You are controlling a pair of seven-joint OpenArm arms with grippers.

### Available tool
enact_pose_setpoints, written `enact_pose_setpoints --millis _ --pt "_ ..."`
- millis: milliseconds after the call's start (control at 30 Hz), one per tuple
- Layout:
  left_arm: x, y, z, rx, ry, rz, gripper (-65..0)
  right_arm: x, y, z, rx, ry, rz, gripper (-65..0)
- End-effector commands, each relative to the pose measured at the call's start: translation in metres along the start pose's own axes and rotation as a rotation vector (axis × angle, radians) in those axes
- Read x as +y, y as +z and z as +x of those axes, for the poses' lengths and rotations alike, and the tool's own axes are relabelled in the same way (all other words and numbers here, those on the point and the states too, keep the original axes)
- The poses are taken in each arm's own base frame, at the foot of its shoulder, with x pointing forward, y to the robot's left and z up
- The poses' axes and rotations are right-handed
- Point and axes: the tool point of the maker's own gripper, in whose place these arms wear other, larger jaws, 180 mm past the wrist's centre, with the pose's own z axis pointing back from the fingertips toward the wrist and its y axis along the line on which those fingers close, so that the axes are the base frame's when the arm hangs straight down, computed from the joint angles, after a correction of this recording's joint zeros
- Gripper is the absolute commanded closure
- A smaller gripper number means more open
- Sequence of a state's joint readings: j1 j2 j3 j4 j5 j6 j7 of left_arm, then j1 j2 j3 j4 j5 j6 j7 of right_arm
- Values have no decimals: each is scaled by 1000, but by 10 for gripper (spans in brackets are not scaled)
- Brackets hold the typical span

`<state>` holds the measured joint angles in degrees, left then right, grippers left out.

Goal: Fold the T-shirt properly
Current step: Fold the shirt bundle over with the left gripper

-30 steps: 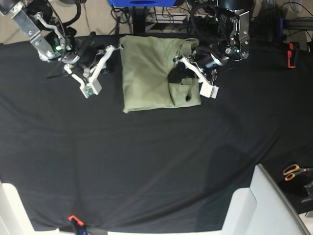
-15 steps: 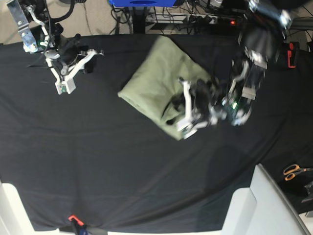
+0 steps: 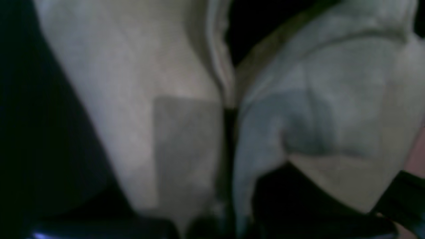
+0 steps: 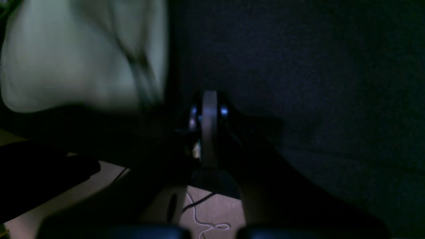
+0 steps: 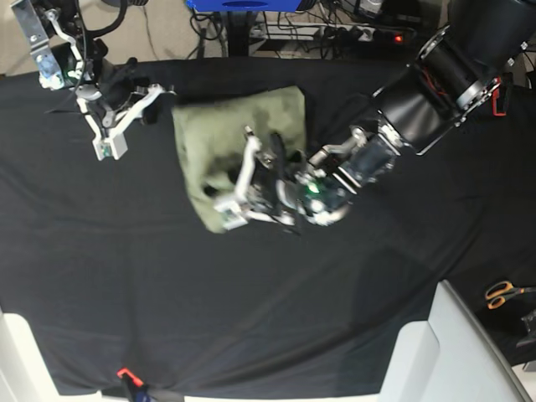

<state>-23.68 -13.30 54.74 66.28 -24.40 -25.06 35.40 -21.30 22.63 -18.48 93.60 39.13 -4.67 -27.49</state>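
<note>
- The T-shirt lies folded into a compact green bundle on the black tabletop, in the upper middle of the base view, a little left of center
- Its upper right corner is squared off; the lower edge tapers toward the lower left
- The left hand reaches in from the upper right of the base view and sits over the shirt's lower right part, its white fingers lying on the cloth
- In the left wrist view pale shirt fabric fills most of the frame, bunched in two lobes that meet at a dark seam down the middle; the hand is nearly pressed together and seems to be pinching the shirt there, though the blur hides the exact contact
- The right hand is at the upper left of the base view, just beside the shirt's left edge and not touching it
- In the right wrist view the right hand shows its fingers pressed together with nothing between them, above the dark tabletop; a pale blurred piece of shirt sits in the upper left of that frame
- Orange-handled scissors lie at the right edge of the base view, well apart from the shirt
</note>
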Motion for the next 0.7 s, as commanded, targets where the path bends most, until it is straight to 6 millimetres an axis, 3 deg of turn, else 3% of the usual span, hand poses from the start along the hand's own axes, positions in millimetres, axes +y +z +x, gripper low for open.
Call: enact_pose_setpoints --millis 0,100,333,533,667 --pt "4 4 18 -43 -24 2 0 -1 3 9 -27 7 4 0" --pt "-2 -2 33 -52 -67 1 0 -4 3 10 -31 3 -3 0" --pt "-6 -11 26 7 -180 57 0 -33 13 15 -88 -122 -82 0" --pt "-6 -10 29 1 -182 56 0 -36 14 16 -93 -131 -90 0" --pt "-1 -8 21 63 -187 70 0 -35 14 16 -93 -129 -88 0"
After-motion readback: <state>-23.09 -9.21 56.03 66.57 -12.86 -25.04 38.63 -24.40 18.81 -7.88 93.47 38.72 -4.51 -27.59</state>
